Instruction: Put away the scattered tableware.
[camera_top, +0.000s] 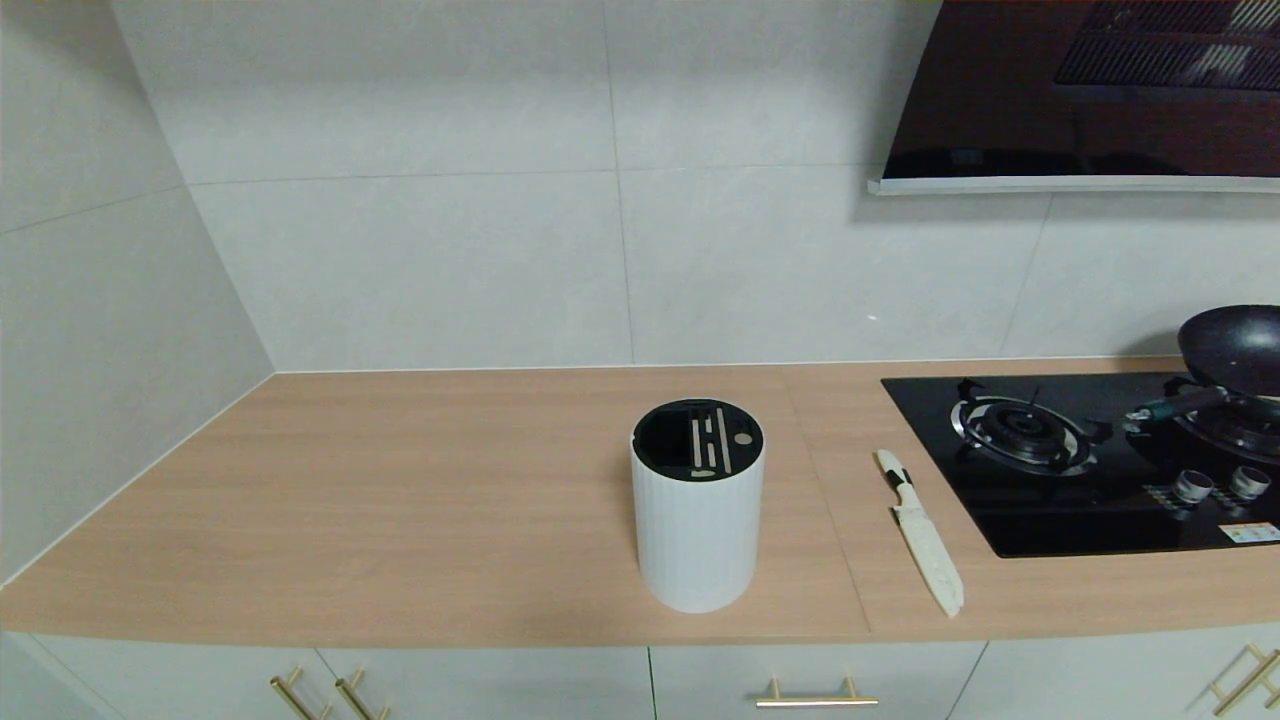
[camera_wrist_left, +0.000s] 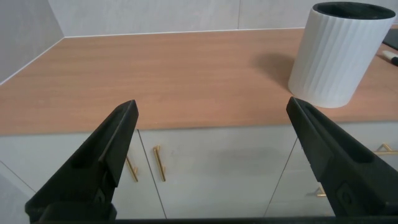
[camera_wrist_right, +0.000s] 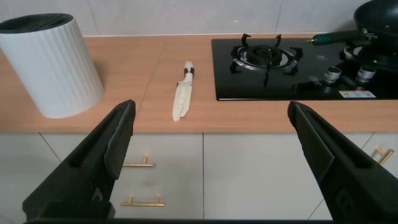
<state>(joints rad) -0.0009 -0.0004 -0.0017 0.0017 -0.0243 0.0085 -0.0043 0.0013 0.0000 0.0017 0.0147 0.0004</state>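
Observation:
A white ribbed holder (camera_top: 697, 520) with a black slotted top stands near the front of the wooden counter (camera_top: 400, 490); it also shows as the holder (camera_wrist_left: 341, 53) and the holder (camera_wrist_right: 52, 65). A cream-coloured knife (camera_top: 920, 530) lies flat between the holder and the stove, handle toward the wall, seen too as the knife (camera_wrist_right: 182, 98). My left gripper (camera_wrist_left: 211, 155) hangs open in front of the cabinet doors, left of the holder. My right gripper (camera_wrist_right: 211, 158) is open as well, below the counter edge, facing the knife. Both hold nothing.
A black gas stove (camera_top: 1090, 460) fills the counter's right end, with a dark pan (camera_top: 1230, 350) on its far burner. White cabinet doors with gold handles (camera_top: 815, 695) run under the counter. The tiled wall and a range hood (camera_top: 1080, 90) stand behind.

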